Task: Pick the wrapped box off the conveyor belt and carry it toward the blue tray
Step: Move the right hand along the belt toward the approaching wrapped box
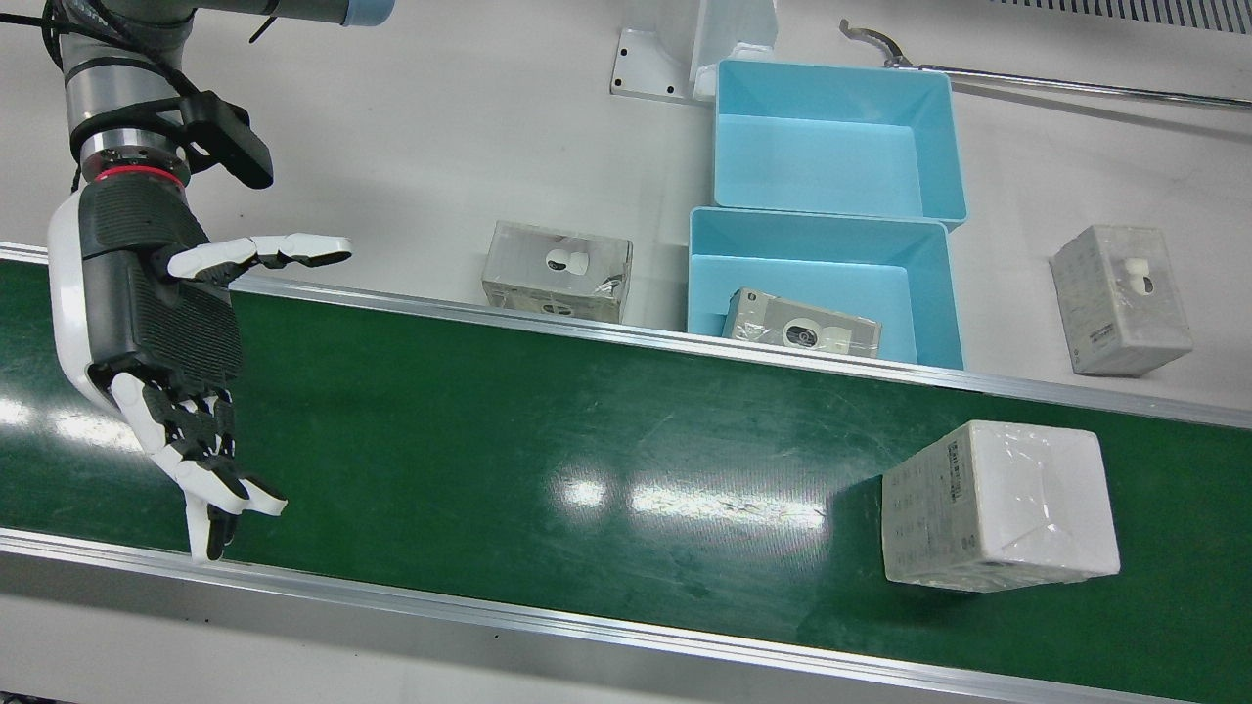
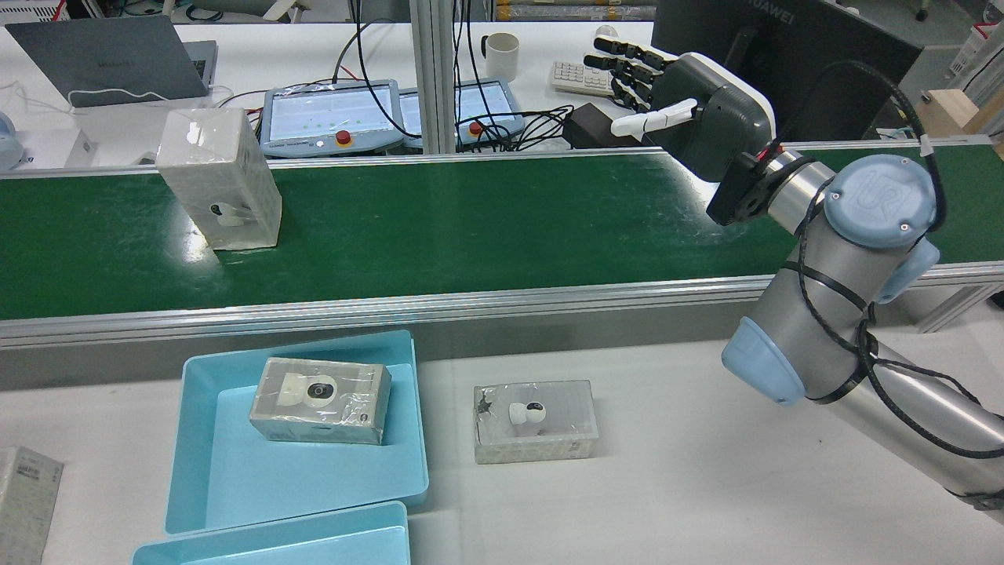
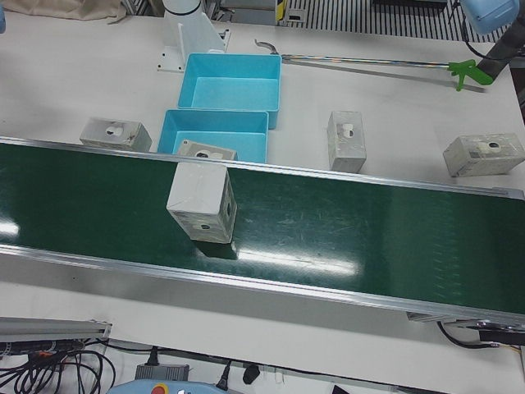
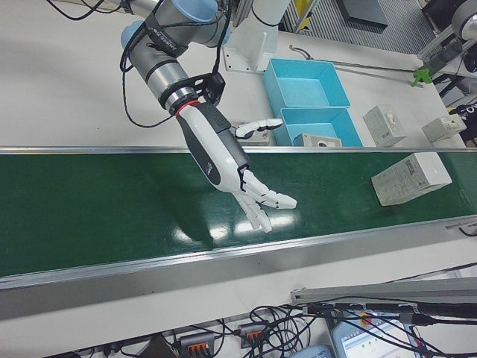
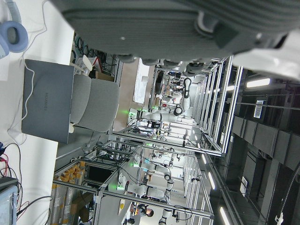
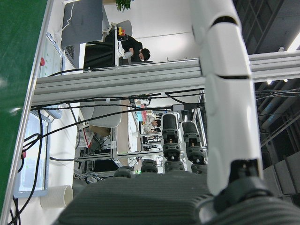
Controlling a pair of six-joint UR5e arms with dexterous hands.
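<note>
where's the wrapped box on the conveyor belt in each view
Front view: wrapped box on the belt's right part.
Rear view: on the belt's left part, standing on end.
Left-front view: left of centre, on the belt.
Right-front view: at the belt's far right.
Left hand view: not in it.
Right hand view: not in it.
Shared landmark: the blue tray holding another box lies just off the belt beside it.

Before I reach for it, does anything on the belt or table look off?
The wrapped box on the conveyor belt stands on end, turned askew to the belt's edges. The right hand hovers open far from it. Nothing spilled.
</note>
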